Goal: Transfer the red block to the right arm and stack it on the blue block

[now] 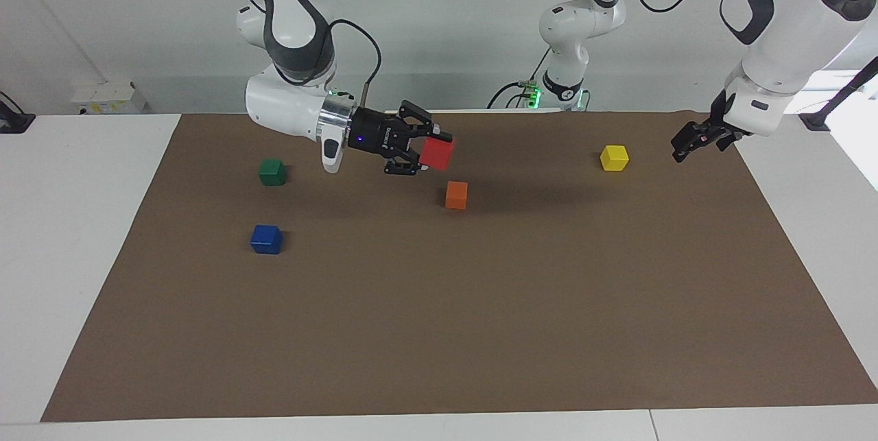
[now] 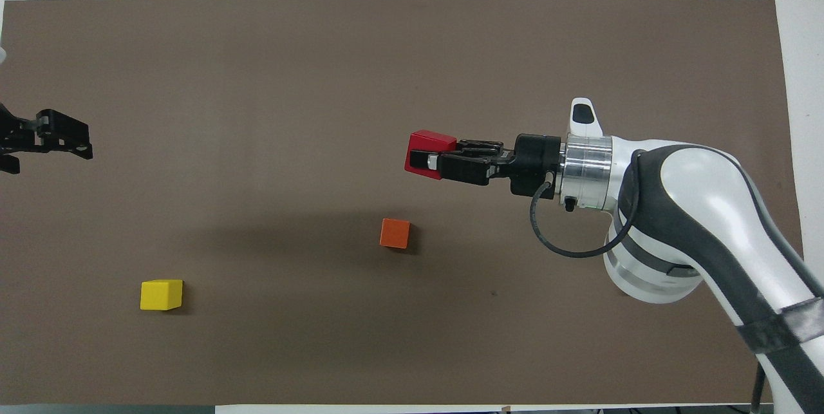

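Brown mat (image 1: 439, 331): matt, paper-like, smooth, faint creases. Table (image 1: 75, 235): white, smooth, slight sheen. Red block (image 1: 437, 153), orange cube (image 1: 456, 195), yellow cube (image 1: 614, 158), green cube (image 1: 271, 171), blue block (image 1: 266, 239): painted, satin, hard-edged. Right arm (image 2: 695, 208): glossy white plastic shell, brushed silver metal wrist ring. Right gripper (image 1: 426, 150), left gripper (image 1: 693, 142): matt black.

From overhead I lose the blue block (image 1: 266, 239) and the green block (image 1: 272, 171) entirely under the right arm (image 2: 682, 208), so I only have them in the facing view. The left tool (image 2: 55, 140) is cut by the overhead picture's edge, only its tip showing. The right tool (image 1: 422, 149) covers part of the red block (image 1: 437, 153).
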You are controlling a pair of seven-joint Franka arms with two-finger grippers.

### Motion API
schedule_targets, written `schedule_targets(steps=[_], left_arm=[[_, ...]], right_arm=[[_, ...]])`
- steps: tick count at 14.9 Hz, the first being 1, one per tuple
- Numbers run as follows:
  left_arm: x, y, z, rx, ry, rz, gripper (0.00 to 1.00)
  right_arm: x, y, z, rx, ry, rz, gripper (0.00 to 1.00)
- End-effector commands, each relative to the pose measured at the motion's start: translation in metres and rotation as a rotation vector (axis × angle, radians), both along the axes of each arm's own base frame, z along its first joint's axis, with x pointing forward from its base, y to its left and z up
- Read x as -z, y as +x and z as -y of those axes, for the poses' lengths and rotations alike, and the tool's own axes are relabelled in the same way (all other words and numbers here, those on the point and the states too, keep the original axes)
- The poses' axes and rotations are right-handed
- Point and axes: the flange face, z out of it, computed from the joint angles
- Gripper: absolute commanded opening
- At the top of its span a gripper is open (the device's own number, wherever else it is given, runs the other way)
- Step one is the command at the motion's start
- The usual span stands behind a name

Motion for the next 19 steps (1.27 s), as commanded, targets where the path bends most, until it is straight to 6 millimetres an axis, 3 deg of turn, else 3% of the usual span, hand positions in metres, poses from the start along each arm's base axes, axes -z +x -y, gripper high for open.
schedule_targets(steps=[1, 2, 3, 7, 9, 14, 15, 17, 19], left_arm=[[-0.016, -0.016, -0.004, 0.017, 0.038, 0.038, 1.0], [-0.021, -0.019, -0.007, 0.015, 0.034, 0.044, 1.0], [-0.024, -0.02, 0.003, 0.03, 0.014, 0.047, 1.0], [-0.025, -0.019, 0.007, 0.089, -0.03, 0.054, 1.0], [-0.026, -0.019, 0.01, 0.14, -0.033, 0.05, 1.0], [-0.034, -0.008, 0.009, 0.137, -0.054, 0.062, 1.0], [-0.032, -0.009, 0.021, 0.155, -0.055, 0.059, 1.0], [-0.036, -0.009, 0.024, 0.156, -0.057, 0.067, 1.0], [-0.037, -0.009, 0.031, 0.167, -0.058, 0.066, 1.0]], right_arm=[[0.0, 0.008, 0.029, -0.011, -0.131, -0.001, 0.0], [-0.001, 0.009, 0.041, -0.016, -0.195, -0.014, 0.0], [-0.006, 0.011, 0.051, -0.022, -0.268, -0.017, 0.0], [-0.057, 0.024, 0.083, 0.005, -0.609, -0.041, 0.0], [-0.063, 0.022, 0.093, -0.002, -0.716, -0.099, 0.0], [-0.055, 0.016, 0.131, 0.07, -1.037, -0.259, 0.0], [-0.051, 0.015, 0.139, 0.08, -1.086, -0.293, 0.0], [-0.046, 0.015, 0.16, 0.11, -1.167, -0.337, 0.0], [-0.026, 0.018, 0.168, 0.209, -1.257, -0.422, 0.0]])
